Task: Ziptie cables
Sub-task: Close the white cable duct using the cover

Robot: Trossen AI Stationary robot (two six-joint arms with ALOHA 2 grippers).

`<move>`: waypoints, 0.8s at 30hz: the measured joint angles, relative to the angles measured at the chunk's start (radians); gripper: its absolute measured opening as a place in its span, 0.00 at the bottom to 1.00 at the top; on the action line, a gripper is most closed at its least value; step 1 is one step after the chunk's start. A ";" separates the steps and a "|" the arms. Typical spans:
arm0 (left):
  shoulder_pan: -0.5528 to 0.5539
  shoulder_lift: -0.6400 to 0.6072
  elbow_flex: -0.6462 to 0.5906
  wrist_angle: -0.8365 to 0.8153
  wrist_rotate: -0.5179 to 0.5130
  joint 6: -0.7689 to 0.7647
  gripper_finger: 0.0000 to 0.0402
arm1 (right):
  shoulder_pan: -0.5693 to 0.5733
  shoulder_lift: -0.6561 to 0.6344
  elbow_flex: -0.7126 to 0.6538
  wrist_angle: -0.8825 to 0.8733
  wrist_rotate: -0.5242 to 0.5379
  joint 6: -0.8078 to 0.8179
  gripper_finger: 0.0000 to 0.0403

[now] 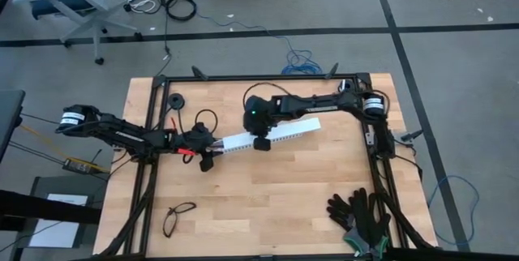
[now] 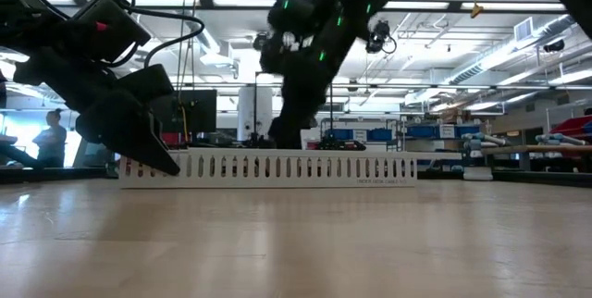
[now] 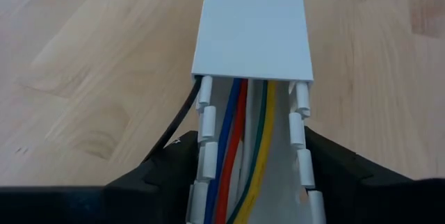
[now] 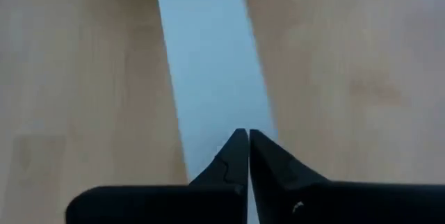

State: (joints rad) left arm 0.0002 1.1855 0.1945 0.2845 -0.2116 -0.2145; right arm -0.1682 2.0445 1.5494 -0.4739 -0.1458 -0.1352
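Left wrist view: left tool (image 3: 250, 182) pinching slotted white plastic rail (image 3: 252, 29); glossy cables (image 3: 240, 147) inside. Right tool (image 4: 247, 144) pressed together.

A light wooden table (image 1: 268, 188) with a black frame. On it lie a long white slotted rail (image 1: 272, 135), black-framed glasses (image 1: 177, 216) near the front left, and dark gloves (image 1: 361, 216) front right.

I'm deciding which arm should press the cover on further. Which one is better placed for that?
Probably the right. The right gripper, shut, sits over the white cover mid-rail, pointing down at it. The left gripper straddles the open rail end around the cables, so it seems busy steadying that end.
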 joint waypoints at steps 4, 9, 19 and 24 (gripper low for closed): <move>0.000 0.003 -0.002 0.012 0.003 0.002 0.51 | 0.003 0.138 0.039 0.244 -0.187 0.004 0.00; 0.000 0.001 -0.004 0.012 0.005 -0.002 0.51 | 0.032 0.254 0.154 0.372 -0.191 0.000 0.00; 0.000 0.001 -0.002 0.019 0.006 -0.006 0.51 | 0.052 0.081 0.167 0.283 -0.135 -0.102 0.00; 0.000 0.001 -0.002 0.019 0.006 -0.032 0.57 | 0.051 0.043 0.165 0.186 -0.128 -0.105 0.00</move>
State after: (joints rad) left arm -0.0002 1.1865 0.1925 0.3037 -0.2058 -0.2464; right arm -0.1177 2.0871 1.7142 -0.2875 -0.2734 -0.2399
